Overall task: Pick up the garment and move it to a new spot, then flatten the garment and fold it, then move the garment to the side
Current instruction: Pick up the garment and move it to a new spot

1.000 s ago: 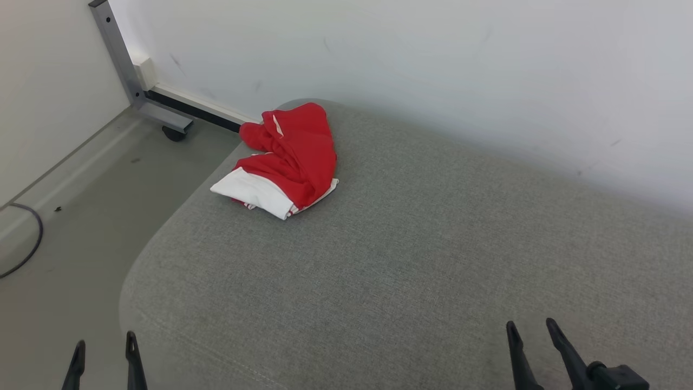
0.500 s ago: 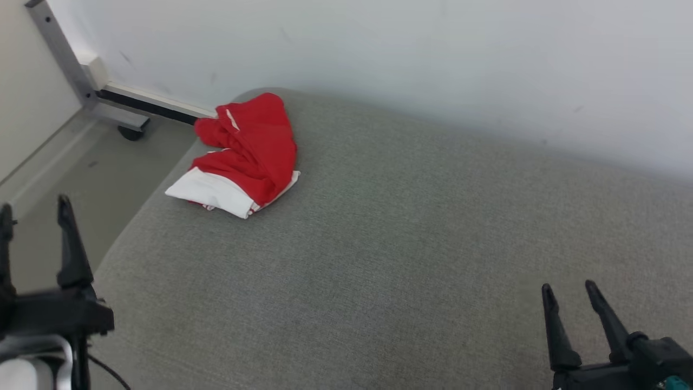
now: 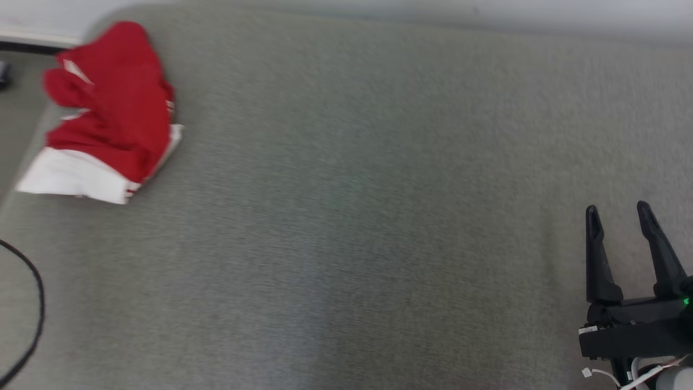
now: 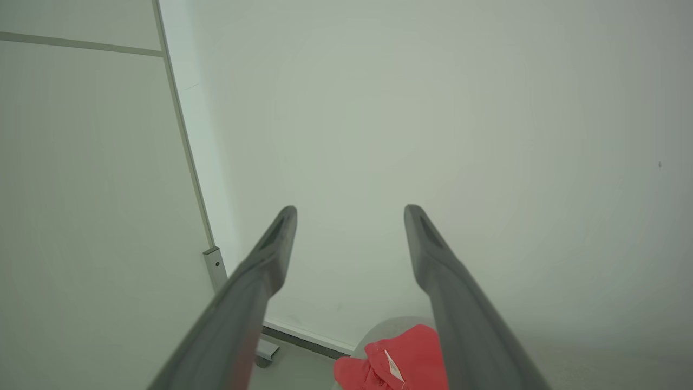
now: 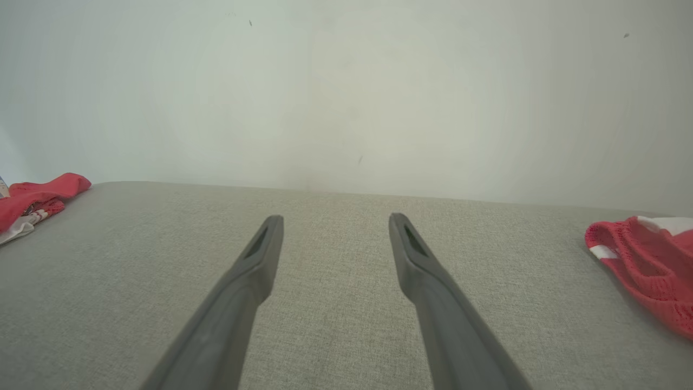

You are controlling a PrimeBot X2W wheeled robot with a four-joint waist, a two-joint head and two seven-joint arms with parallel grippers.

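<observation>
The garment (image 3: 108,108) is a crumpled red cloth with a white band, lying at the far left corner of the grey cushioned surface (image 3: 352,216). My right gripper (image 3: 617,208) hovers over the near right of the surface, open and empty, far from the garment. In the right wrist view its fingers (image 5: 335,218) are spread above bare fabric, with the garment (image 5: 38,197) off at the left edge. My left gripper (image 4: 351,210) is raised and faces the wall, open with nothing between its fingers; the garment (image 4: 411,357) lies below and beyond its tips.
A second red and white cloth (image 5: 649,260) lies on the surface at the right edge of the right wrist view. A black cable (image 3: 32,281) loops at the left. A pale wall (image 3: 487,11) backs the surface, with a grey metal post (image 4: 216,271) by the corner.
The head camera has swung right and down, so the garment now sits at the picture's upper left. The right gripper stands higher in the picture; the left gripper has left the head view.
</observation>
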